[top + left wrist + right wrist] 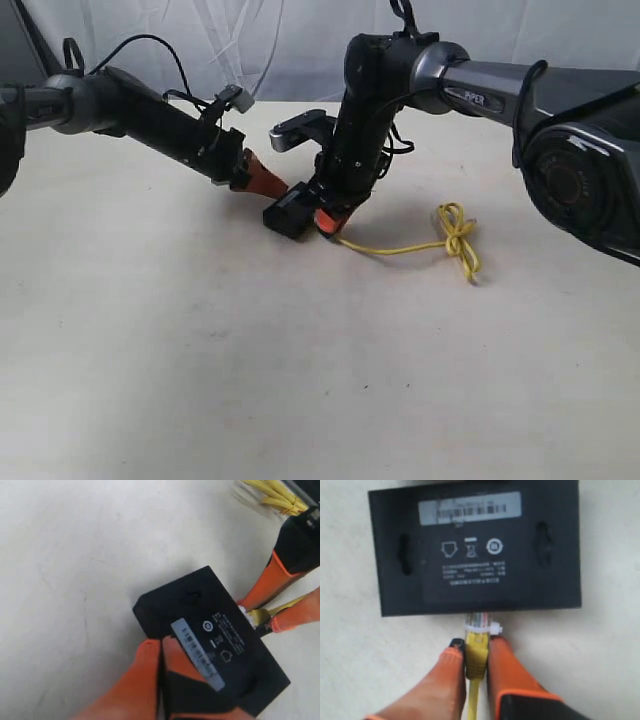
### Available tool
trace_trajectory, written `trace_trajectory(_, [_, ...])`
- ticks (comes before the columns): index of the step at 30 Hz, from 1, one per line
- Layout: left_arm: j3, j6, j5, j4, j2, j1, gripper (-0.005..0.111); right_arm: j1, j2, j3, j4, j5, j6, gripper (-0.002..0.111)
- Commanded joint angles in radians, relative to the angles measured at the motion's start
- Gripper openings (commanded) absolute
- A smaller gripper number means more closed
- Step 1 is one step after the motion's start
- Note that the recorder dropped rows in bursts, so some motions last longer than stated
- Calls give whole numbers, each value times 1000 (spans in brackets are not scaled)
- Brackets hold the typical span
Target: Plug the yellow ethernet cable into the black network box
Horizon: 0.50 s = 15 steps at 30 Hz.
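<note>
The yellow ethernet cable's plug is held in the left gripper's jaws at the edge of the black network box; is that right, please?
Not quite: the right gripper, not the left, holds the plug in its jaws at the edge of the black network box, as the right wrist view shows.

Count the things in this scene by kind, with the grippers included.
Cables: 1, the yellow ethernet cable
Boxes: 1, the black network box
Grippers with orange fingers: 2, the left gripper and the right gripper
Total: 4
</note>
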Motion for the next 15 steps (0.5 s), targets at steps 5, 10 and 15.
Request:
trace_trajectory(5, [1,1,44,-15,1,-21,0,-1,19,-32,40,32,-10,-1])
trace_trajectory(10, [1,1,44,-15,1,-21,0,-1,34,-32,40,7,-10,-1])
trace_trajectory(15, [1,-1,44,-14,1,-21,0,-3,34,-42,34,-25,-3,-1])
